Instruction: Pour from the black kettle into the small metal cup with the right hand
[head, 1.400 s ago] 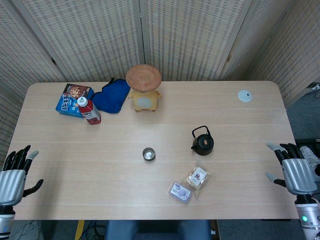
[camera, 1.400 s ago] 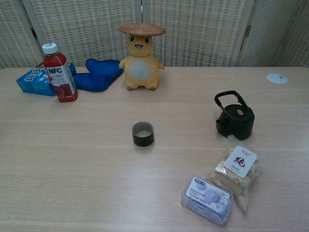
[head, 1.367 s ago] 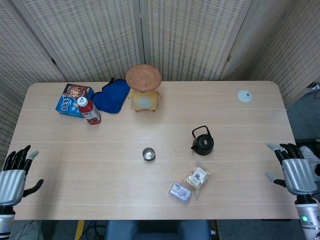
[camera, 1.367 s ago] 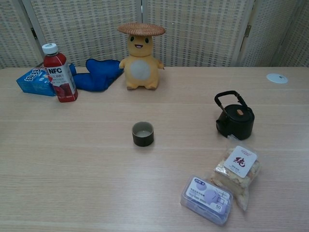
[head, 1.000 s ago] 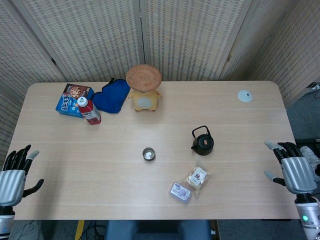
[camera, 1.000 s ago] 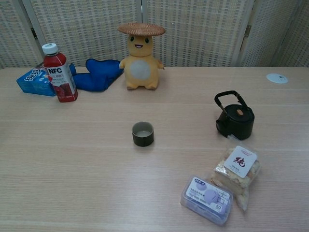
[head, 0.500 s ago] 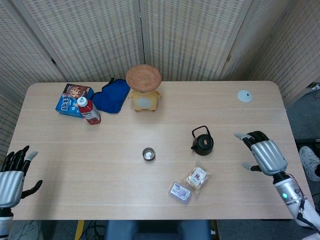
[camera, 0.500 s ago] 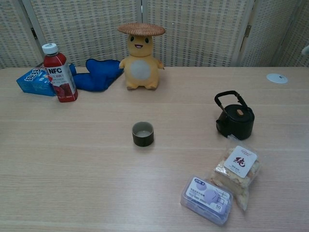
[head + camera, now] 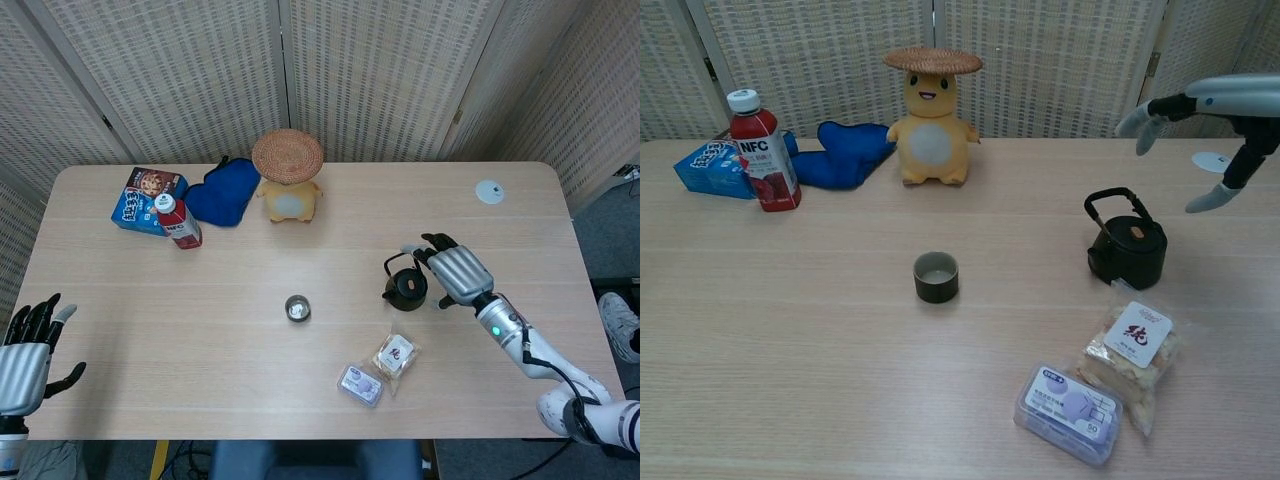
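Hovering with fingers spread and empty, the right hand [image 9: 458, 272] is held above and beside the squat black kettle [image 9: 1129, 249] with arched handle, apparently for a handle grasp, the small round metal cup [image 9: 936, 276] left well apart

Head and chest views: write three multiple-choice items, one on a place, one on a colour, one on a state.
1. Where does the black kettle stand relative to the small metal cup?
A. to the cup's right, apart from it
B. touching the cup
C. behind the bottle

2. What colour is the cloth beside the plush toy?
A. green
B. blue
C. white

3. What is the right hand doing?
A. lifting the kettle
B. resting on the cup
C. held open beside the kettle

Answers: 1 A, bare table separates them; 2 B, the cloth is blue; 3 C, fingers spread, holding nothing.
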Tool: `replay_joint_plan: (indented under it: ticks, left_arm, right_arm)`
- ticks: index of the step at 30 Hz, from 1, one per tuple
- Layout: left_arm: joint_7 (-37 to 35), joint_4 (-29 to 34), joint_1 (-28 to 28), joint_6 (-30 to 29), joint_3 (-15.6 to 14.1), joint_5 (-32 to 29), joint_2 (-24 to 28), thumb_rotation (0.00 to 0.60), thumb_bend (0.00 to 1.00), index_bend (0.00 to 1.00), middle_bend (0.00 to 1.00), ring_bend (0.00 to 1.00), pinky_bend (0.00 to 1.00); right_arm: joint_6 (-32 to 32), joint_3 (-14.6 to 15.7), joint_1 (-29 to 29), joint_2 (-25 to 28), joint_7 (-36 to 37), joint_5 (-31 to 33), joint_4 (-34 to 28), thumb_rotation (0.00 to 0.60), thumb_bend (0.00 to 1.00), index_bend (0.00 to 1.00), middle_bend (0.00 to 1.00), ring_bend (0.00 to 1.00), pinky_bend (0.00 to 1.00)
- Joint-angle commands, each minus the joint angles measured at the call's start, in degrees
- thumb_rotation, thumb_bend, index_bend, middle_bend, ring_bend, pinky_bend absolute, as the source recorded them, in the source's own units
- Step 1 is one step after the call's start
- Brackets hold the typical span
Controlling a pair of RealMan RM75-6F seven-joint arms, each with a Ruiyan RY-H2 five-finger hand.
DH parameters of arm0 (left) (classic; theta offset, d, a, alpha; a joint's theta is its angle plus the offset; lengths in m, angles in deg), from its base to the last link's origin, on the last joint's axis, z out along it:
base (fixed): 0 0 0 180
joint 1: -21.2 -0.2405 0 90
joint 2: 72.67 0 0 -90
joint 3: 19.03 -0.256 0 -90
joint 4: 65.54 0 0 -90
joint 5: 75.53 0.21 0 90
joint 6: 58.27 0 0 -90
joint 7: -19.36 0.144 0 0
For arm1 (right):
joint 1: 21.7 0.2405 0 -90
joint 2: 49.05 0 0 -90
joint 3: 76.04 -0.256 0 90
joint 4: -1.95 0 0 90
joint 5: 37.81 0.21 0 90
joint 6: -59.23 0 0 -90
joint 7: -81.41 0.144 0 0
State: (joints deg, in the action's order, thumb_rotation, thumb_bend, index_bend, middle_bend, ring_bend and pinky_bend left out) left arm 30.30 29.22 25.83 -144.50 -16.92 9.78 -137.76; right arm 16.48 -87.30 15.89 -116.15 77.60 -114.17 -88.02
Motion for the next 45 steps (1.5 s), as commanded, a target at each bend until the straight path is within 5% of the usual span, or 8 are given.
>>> replay_joint_plan:
  ticks: [1,17,24,45]
  left_arm:
    - [0.37,-0.06,-0.12,0.0,-0.09,-0.14,-0.02,0.6,0.24,0.13,0.0,0.06,0.0]
    - [1.42,0.52,-0.08,1.14,-0.2,-1.26,0.31,0.6,0.24,0.13,0.0,0.06,0.0]
    - [1.21,0.27,0.12,1.56,-0.41,-0.92,0.13,0.6,0.24,0.13,0.0,0.06,0.0]
    - [-0.25,-0.86,-0.26,0.6,-0.45,-0.08,0.1,0.6,0.24,0.13,0.0,0.06,0.0]
  right_arm:
    - [4.29,-0.84,3.63,-2.87,-0.89,3.5,3.4,0.6,0.08,0.15,0.24,0.05,0.1]
    - [16.24,-0.67,14.84,-11.29,-2.12,15.98,15.78,0.6,0.16,0.15,0.26,0.05,0.1]
    - [16.69,0.53,17.28,-14.17,-3.16,20.34,19.64,0.6,0.29,0.15,0.3,0.05,0.1]
    - [17.17,4.78,20.09,-16.69,-3.82,27.74,23.41,0.6,0.33,0.15,0.4,0.05,0.1]
